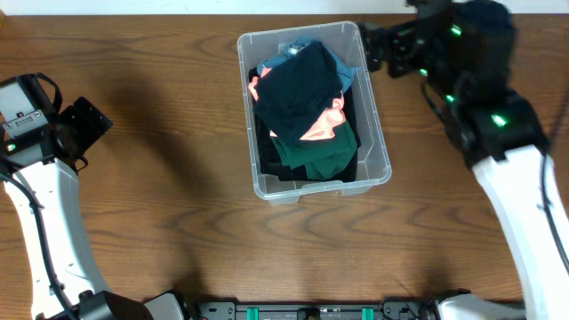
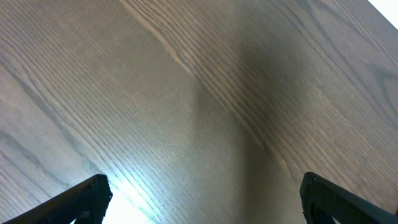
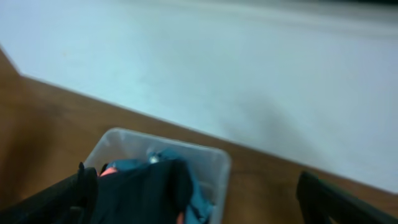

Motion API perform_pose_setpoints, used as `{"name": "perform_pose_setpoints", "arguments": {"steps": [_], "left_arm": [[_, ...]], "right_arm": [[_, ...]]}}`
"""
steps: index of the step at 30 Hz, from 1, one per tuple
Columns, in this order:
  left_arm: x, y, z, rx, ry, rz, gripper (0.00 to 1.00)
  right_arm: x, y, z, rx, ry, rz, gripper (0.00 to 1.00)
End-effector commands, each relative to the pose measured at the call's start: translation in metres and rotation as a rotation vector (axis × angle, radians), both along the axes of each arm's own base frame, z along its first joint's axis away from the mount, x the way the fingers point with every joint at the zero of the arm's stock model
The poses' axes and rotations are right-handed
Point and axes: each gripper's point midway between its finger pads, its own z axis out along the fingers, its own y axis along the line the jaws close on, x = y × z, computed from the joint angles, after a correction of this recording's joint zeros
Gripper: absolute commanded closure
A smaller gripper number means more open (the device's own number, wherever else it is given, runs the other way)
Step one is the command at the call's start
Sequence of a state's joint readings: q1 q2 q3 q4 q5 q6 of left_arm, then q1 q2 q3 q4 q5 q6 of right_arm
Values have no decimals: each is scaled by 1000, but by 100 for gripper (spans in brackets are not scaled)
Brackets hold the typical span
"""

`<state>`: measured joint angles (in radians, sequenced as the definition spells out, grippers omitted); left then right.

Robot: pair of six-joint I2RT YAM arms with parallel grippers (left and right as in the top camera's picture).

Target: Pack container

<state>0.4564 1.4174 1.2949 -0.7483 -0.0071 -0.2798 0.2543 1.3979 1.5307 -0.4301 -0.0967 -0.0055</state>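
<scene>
The clear plastic container (image 1: pixel 378 142) stands on the wooden table at centre back. It holds a pile of garments: a dark navy one (image 1: pixel 298 84) on top, with teal blue, salmon pink, dark green and black cloth around it. My right gripper (image 1: pixel 378 49) is open and empty, raised beside the container's far right corner. In the right wrist view the container (image 3: pixel 214 165) and the navy garment (image 3: pixel 143 193) lie below between the spread fingers (image 3: pixel 196 199). My left gripper (image 1: pixel 89 124) is open and empty at the far left over bare wood, its fingers (image 2: pixel 205 199) wide apart.
The brown wooden table (image 1: pixel 178 222) surrounds the container. A pale wall or floor surface (image 3: pixel 249 74) lies beyond the table's back edge in the right wrist view. Black arm base hardware (image 1: pixel 311 311) sits along the front edge.
</scene>
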Motion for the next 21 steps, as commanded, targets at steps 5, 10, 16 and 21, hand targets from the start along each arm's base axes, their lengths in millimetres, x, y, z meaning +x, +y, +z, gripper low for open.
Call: {"name": "perform_pose_setpoints", "arguments": {"steps": [5, 10, 16, 21], "left_arm": [[-1, 3, 8, 22, -12, -6, 2], [-1, 3, 8, 22, -12, -6, 2], [-1, 3, 8, 22, -12, -6, 2], [-1, 3, 8, 22, -12, -5, 2]], "right_arm": [[-58, -29, 64, -21, -149, -69, 1], [-103, -41, 78, -17, -160, -69, 1], [-145, -52, 54, -53, -45, -66, 1], [-162, -73, 33, -144, 33, -138, 1]]}}
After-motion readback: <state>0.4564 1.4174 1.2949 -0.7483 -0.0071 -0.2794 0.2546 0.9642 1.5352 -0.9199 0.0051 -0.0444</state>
